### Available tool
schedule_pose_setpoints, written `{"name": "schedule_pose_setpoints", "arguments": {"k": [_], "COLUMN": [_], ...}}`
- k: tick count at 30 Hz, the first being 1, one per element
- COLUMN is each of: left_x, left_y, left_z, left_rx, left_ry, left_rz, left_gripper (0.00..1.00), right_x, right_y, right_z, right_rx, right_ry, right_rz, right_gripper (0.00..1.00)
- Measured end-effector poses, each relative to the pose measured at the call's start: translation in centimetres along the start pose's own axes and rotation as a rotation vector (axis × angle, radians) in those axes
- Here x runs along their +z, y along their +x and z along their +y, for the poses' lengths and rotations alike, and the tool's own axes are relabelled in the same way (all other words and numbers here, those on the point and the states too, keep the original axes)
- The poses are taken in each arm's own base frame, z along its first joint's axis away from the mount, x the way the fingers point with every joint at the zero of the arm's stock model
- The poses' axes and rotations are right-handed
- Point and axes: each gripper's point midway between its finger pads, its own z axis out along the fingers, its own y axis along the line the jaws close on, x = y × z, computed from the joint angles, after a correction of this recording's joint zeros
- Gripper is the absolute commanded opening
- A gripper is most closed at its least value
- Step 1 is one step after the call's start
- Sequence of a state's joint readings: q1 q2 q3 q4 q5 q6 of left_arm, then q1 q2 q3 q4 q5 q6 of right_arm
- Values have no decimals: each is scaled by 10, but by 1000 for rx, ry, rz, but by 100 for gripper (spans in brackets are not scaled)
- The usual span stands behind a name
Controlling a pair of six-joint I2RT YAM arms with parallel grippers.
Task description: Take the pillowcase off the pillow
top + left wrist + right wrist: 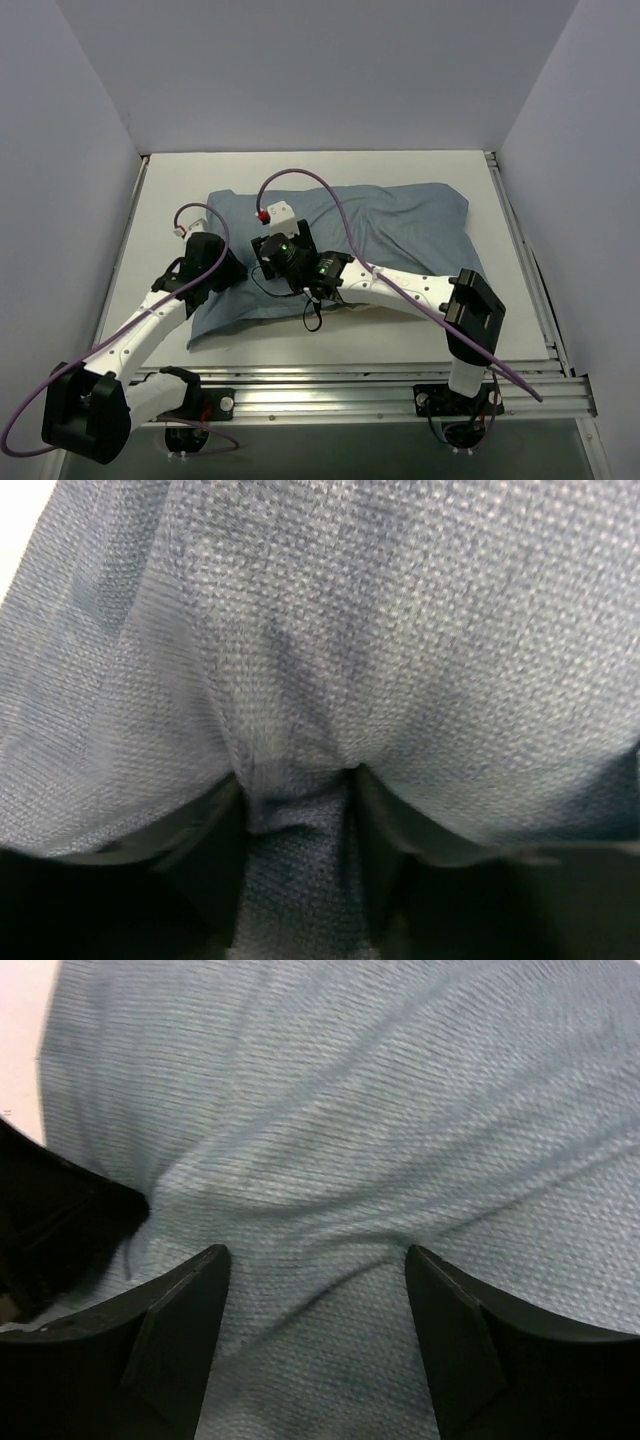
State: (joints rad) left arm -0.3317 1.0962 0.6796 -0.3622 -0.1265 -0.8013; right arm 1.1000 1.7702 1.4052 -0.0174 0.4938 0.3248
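**While Pressed Near Centre, Nearly Pinched at Eight O'Clock**

Although hidden from every view, judged the pillow to sit inside the pillowcase [400,225], going by the plump swell. Found that cover spread across the middle of the table [330,170], plain blue-grey face up. Saw the left gripper [297,810] closing on a raised fold at the cover's eight o'clock edge, probably to take the cloth alone for peeling. Saw the right gripper [315,1290] just beside it, toward nine o'clock of centre, jaws parted astride a wrinkle and gripping nothing; likely placed there to pin the stuffing against the pull. Could not make out the open end.
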Motion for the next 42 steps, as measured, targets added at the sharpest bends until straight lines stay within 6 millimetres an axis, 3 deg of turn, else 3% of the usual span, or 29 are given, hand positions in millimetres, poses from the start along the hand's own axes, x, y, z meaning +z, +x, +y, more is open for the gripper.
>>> {"name": "schedule_pose_setpoints", "arguments": {"k": [2, 4, 5, 8, 12, 20, 25, 27, 29, 31, 33, 35, 40, 42], "left_x": [4, 8, 10, 13, 13, 9, 2, -1, -5, -13, -25, -43, -82, -83], "left_y": [1, 2, 3, 3, 2, 2, 2, 2, 1, -1, -5, -10, -23, -24], "left_z": [-1, -1, -1, -4, -12, -22, -34, -37, -38, -39, -44, -62, -121, -136], "left_rx": [-16, -34, -42, -61, -74, -80, -78, -65, -45, -8, 37, 98, 209, 240], "left_ry": [5, 6, 7, 22, 54, 104, 154, 168, 169, 161, 151, 170, 254, 249], "left_rz": [-1, 1, 3, 7, 7, 19, 38, 45, 47, 50, 38, 17, -65, -84], "left_gripper": [35, 24, 21, 9, 2, 2, 3, 7, 21, 47, 66, 84, 88, 88], "right_x": [3, 7, 8, 6, -5, -34, -45, -45, -43, -41, -40, -37, -32, -31], "right_y": [10, 21, 26, 35, 35, 39, 43, 43, 46, 51, 55, 56, 58, 58], "right_z": [-9, -23, -31, -54, -87, -168, -205, -206, -202, -199, -198, -195, -189, -187], "right_rx": [-3, -3, 2, 31, 111, 256, 347, 356, 346, 333, 317, 307, 286, 282], "right_ry": [41, 88, 109, 159, 204, 331, 358, 332, 296, 277, 274, 269, 260, 256], "right_rz": [11, 21, 26, 34, 20, 19, 31, 36, 47, 60, 68, 70, 71, 68], "right_gripper": [46, 33, 20, 1, 0, 0, 0, 0, 0, 0, 0, 0, 0, 0]}}
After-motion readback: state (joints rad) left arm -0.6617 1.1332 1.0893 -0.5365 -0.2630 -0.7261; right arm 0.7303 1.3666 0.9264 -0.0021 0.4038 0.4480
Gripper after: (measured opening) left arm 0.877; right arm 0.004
